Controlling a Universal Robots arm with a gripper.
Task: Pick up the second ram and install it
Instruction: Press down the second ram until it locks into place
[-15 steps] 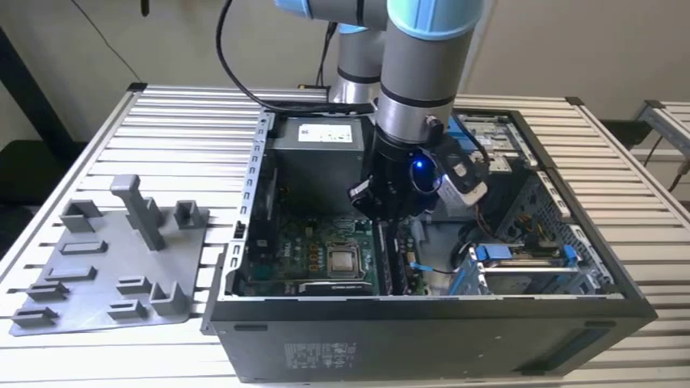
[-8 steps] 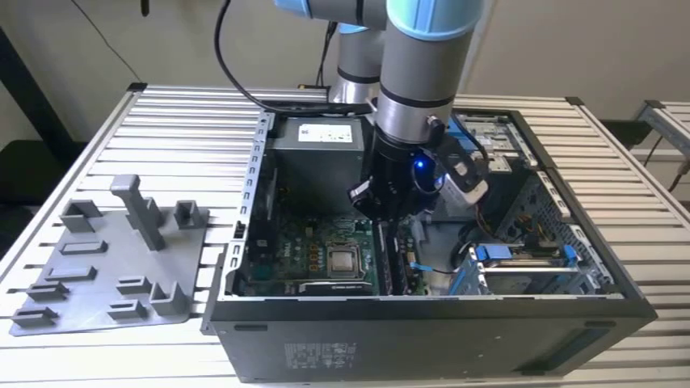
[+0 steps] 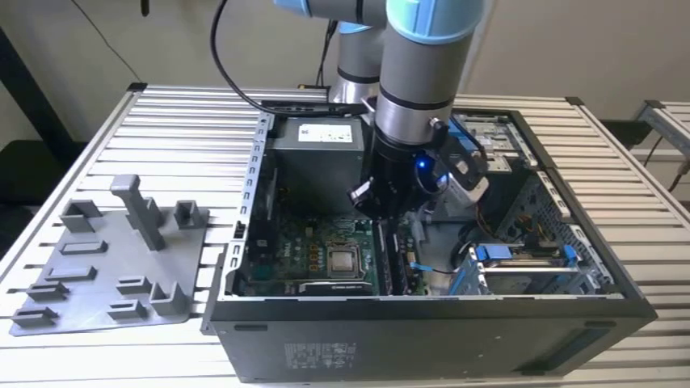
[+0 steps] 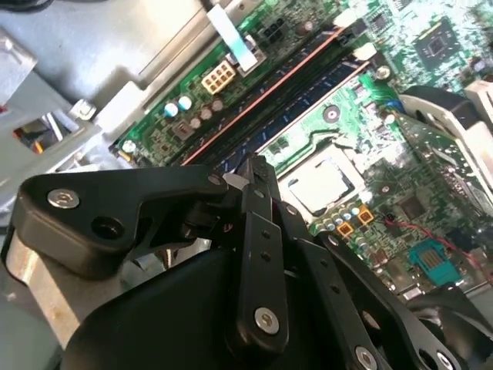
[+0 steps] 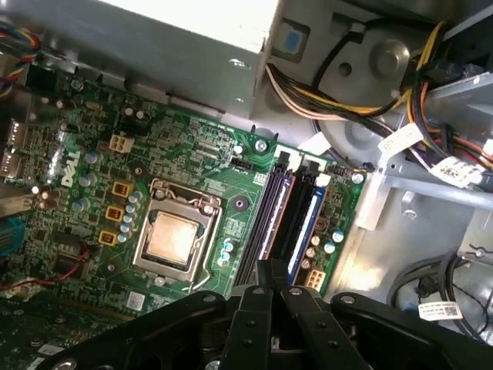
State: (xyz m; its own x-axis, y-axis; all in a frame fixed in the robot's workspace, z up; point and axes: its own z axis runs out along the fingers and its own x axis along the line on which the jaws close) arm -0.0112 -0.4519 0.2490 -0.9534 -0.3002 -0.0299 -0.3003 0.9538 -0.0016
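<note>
The claw hung pinched nearly shut over the memory slots just ahead of it; whether it gripped the second ram I cannot tell. Seating well likely meant squaring with the slot, pressing evenly

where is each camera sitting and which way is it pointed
Exterior view: off the arm, above and in front of the open computer case, looking down at it; the arm reaches in.
First wrist view: on the wrist, looking down past the gripper at the motherboard and memory slots.
Second wrist view: on the wrist, looking past the gripper from another side.
Both wrist views share the processor socket.
</note>
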